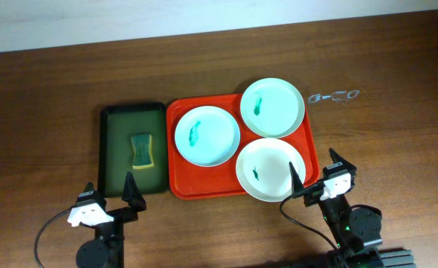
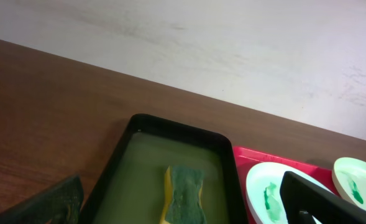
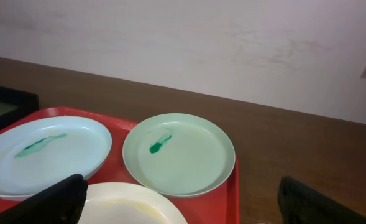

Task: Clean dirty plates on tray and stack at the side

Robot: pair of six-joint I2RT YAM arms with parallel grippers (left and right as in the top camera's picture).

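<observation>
Brown worktop [image 1: 47, 97], tray [image 1: 196, 182] bore three plates [image 1: 207, 135], apparently all green-smeared, left pincer [image 1: 109, 182] and right pincer [image 1: 313, 160] gaped wide, empty.

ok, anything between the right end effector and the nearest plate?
Nothing visible. The right end effector is open at the near right corner of the tray. The nearest plate lies to the left of it, with no object between them.

Three smeared plates [image 1: 207, 135] crowd the tray [image 1: 183, 182].
</observation>
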